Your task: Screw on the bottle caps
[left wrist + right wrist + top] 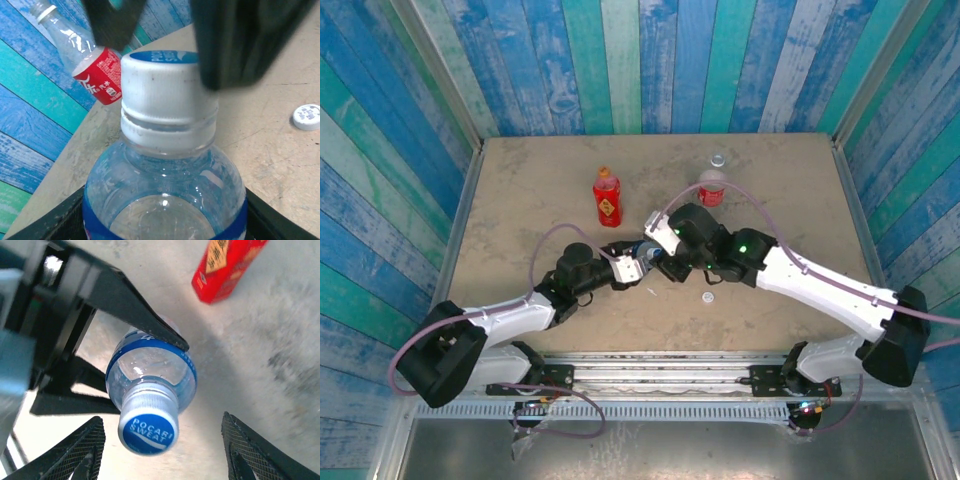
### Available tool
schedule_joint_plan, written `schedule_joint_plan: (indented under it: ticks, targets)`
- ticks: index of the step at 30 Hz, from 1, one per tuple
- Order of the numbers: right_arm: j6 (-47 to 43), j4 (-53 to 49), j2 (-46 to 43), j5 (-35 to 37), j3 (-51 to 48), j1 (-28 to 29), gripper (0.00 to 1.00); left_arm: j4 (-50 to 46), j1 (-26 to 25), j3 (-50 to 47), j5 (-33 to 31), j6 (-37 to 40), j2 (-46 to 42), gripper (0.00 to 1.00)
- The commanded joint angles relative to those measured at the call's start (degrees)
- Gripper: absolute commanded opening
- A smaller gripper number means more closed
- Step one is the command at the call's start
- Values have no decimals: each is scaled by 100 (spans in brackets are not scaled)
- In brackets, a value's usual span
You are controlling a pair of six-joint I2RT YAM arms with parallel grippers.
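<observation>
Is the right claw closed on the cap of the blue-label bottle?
No, the right claw stands open, with a gap on each side of the cap on the bottle.

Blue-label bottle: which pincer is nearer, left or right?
Left. The left pincer is clamped on the blue-label bottle, touching its body. The right pincer is open, with one finger on either side of the cap and not touching it.

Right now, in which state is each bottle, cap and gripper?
Blue-label bottle: capped, gripped.
Blue cap: on that bottle.
Red bottle: standing, orange cap on.
Red-label bottle: standing, uncapped.
White cap: loose on table.
Left gripper: shut on blue-label bottle.
Right gripper: open, astride blue cap.
</observation>
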Motion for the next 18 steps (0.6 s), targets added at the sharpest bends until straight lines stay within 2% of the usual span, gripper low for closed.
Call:
schedule_joint_plan:
  ticks: [1,5,8,12,15,18]
  targets:
    - [-2422,-283,-334,-354,-81,-5,63,-234,-21,75,323,147,-209,54]
    - [-4307,-565,-393,-575,-70,3,64,-340,-21,105,410,207,-195,55]
    - [-5060,-751,-247,-423,83,35,64,-340,-15,103,428,218,-188,56]
    - [-5345,-869,43,-155,262,71,59,-355,-25,103,455,222,-182,55]
    - [-5291,-911,269,-91,389,142,49,-364,-22,110,457,219,-187,56]
    - [-5262,-896,423,-203,442,183,42,-386,-22,135,472,226,-164,56]
